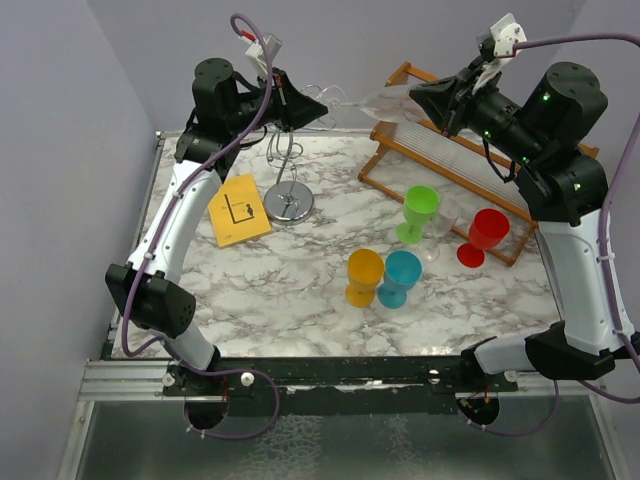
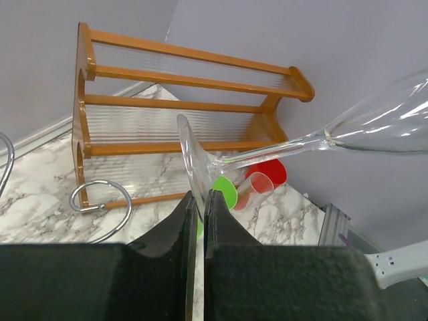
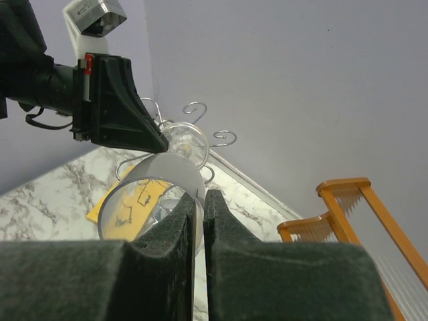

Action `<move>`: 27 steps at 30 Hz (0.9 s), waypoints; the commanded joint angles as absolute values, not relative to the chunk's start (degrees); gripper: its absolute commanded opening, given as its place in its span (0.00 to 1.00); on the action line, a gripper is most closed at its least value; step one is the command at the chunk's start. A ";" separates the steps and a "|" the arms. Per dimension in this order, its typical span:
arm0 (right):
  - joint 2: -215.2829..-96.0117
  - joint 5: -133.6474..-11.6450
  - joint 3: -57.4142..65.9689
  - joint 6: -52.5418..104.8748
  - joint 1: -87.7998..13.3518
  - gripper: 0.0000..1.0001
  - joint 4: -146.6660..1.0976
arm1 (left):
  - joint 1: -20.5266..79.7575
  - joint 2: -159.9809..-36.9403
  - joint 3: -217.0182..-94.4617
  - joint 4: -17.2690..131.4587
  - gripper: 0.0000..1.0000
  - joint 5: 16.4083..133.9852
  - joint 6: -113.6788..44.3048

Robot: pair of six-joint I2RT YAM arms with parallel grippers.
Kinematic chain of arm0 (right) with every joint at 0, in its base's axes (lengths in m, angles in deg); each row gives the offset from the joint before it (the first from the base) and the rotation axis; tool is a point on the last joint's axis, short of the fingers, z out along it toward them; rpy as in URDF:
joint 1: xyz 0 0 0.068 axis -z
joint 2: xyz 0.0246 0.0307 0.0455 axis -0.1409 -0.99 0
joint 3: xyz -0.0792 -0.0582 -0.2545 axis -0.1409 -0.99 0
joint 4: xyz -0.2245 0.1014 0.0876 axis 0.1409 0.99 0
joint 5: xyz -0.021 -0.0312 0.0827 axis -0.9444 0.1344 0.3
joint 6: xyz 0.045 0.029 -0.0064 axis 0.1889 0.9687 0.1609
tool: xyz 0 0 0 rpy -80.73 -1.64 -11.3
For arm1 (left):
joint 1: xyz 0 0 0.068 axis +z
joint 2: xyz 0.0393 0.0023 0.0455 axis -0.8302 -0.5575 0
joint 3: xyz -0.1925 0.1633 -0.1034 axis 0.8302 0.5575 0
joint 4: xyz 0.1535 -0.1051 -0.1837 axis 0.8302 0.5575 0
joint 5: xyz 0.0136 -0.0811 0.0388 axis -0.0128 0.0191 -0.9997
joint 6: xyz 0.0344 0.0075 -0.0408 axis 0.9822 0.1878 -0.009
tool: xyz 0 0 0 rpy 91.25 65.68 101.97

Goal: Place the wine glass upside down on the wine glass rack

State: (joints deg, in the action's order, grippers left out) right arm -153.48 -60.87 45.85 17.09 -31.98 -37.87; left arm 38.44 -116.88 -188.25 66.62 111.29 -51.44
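Observation:
A clear wine glass [image 1: 368, 100] hangs roughly level in the air between my two grippers, above the table's far side. My left gripper [image 1: 326, 106] is shut on the edge of its round foot [image 2: 192, 160]; the stem [image 2: 267, 152] runs off to the right toward the bowl [image 2: 394, 120]. My right gripper [image 3: 199, 194] is shut on the rim of the bowl [image 3: 152, 190]. The chrome wine glass rack [image 1: 290, 203] stands on its disc base just below the left gripper, and its scroll arms [image 3: 224, 137] curl up behind the glass foot.
A brown wooden slatted rack [image 1: 450, 150] stands at the back right. Green [image 1: 420, 210], red [image 1: 487, 235], orange [image 1: 364, 275] and blue [image 1: 402, 275] goblets stand in front of it. A yellow card [image 1: 238, 210] lies left of the chrome base.

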 commanded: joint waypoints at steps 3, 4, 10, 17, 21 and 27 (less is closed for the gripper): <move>-151.98 -60.27 44.27 15.78 -32.05 0.24 -40.79 | 39.59 -116.75 -192.42 67.54 0.00 111.21 -47.73; -151.95 -60.78 44.23 15.31 -32.09 0.34 -40.51 | 40.42 -116.80 -193.07 67.98 0.00 110.85 -47.62; -151.32 -64.76 44.55 12.34 -32.09 0.65 -39.37 | 46.72 -116.29 -197.25 71.45 0.00 108.98 -45.51; -151.97 -68.39 45.50 8.52 -32.09 0.74 -37.78 | 54.23 -115.34 -202.09 77.82 0.00 101.59 -37.17; -152.64 -69.50 43.85 4.76 -32.09 0.88 -36.80 | 57.95 -115.94 -205.74 81.07 0.00 92.92 -31.74; -153.76 -67.49 38.18 -1.64 -32.09 0.93 -34.88 | 59.54 -117.52 -210.60 83.59 0.00 77.00 -20.58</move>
State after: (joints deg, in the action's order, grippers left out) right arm -152.56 -67.60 41.57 4.04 -31.98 -37.28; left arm 59.12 -117.16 -206.77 82.55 90.79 -29.74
